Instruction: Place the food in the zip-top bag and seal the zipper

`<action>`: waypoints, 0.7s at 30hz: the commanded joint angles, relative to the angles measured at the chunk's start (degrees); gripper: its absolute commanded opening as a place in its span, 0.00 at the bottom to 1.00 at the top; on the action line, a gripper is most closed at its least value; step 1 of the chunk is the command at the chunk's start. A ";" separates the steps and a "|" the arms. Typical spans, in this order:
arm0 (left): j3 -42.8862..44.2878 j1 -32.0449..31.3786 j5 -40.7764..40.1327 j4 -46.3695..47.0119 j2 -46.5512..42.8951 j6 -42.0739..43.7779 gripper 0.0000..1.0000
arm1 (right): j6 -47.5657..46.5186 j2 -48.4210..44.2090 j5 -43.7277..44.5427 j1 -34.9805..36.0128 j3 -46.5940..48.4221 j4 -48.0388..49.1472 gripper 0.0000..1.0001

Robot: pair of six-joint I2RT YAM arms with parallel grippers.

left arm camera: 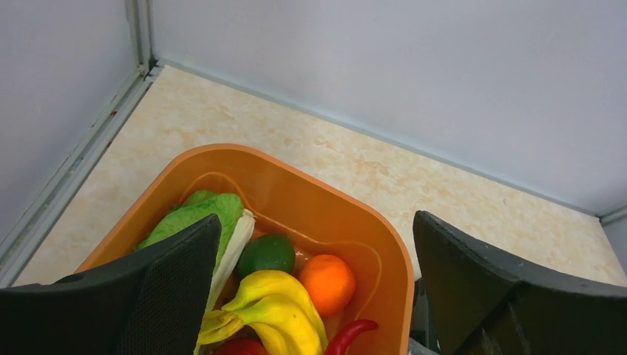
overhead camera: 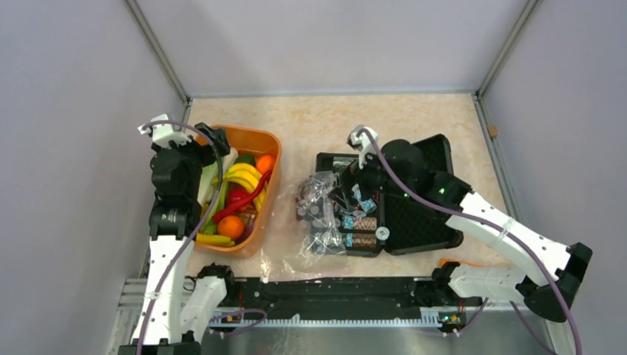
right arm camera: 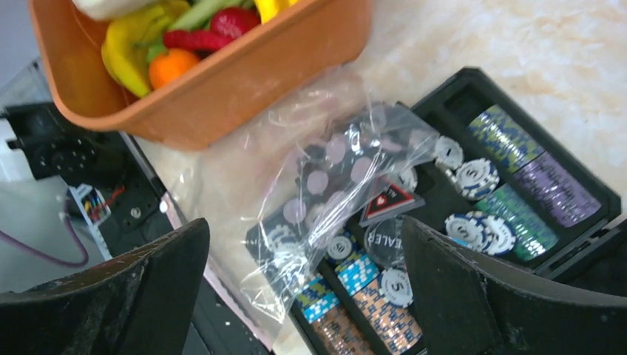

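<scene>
The food lies in an orange tub (overhead camera: 268, 140): bananas (left arm camera: 277, 303), an orange (left arm camera: 327, 282), a green lime (left arm camera: 266, 254), a lettuce leaf (left arm camera: 200, 218) and a red chilli (left arm camera: 351, 336). My left gripper (left arm camera: 316, 240) hangs open and empty above the tub's far end (overhead camera: 216, 142). The clear zip-top bag (right arm camera: 325, 177) lies crumpled on the table between the tub and the black case, draped over the case's left edge (overhead camera: 318, 214). A pale pink zipper strip (right arm camera: 236, 299) runs along its near edge. My right gripper (right arm camera: 304, 229) is open and empty high above the bag (overhead camera: 346, 186) and the case.
The open black hard case (overhead camera: 418, 214) holds rows of poker chips (right arm camera: 517, 155) and a dealer button (right arm camera: 384, 240). The arms' black base rail (overhead camera: 333, 292) runs along the near edge. Grey walls enclose the table on three sides.
</scene>
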 commanded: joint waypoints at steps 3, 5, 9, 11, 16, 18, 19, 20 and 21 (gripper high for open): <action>-2.70 0.37 -6.88 2.78 -3.71 -3.31 0.99 | 4.98 -2.77 7.69 4.92 -5.74 4.52 0.99; -3.48 0.37 -5.38 3.88 -4.66 -2.74 0.99 | 8.65 -5.61 7.21 5.07 -10.69 8.05 0.99; -6.02 0.37 -1.82 4.44 -6.60 -7.49 0.99 | 12.77 -9.13 8.32 5.09 -17.15 8.98 0.99; -7.00 0.37 5.03 7.01 -6.91 -6.82 0.99 | 12.46 -8.65 8.83 5.14 -17.62 6.49 0.99; -8.38 0.37 16.54 13.48 -6.22 -5.10 0.99 | 9.90 -9.60 2.77 5.15 -19.55 3.05 0.99; -8.28 0.37 17.51 13.24 -5.66 -4.63 0.99 | 7.98 -12.64 -1.54 5.10 -23.08 5.80 0.99; -8.20 0.37 17.72 12.99 -5.49 -4.63 0.99 | 7.33 -13.91 -3.29 5.13 -24.55 6.83 0.99; -8.24 0.37 18.08 12.85 -5.32 -4.55 0.99 | 7.35 -15.03 -4.10 5.17 -25.66 7.27 0.99; -8.22 0.38 18.61 12.89 -5.21 -4.59 0.99 | 7.67 -15.59 -3.83 5.16 -26.24 7.33 0.99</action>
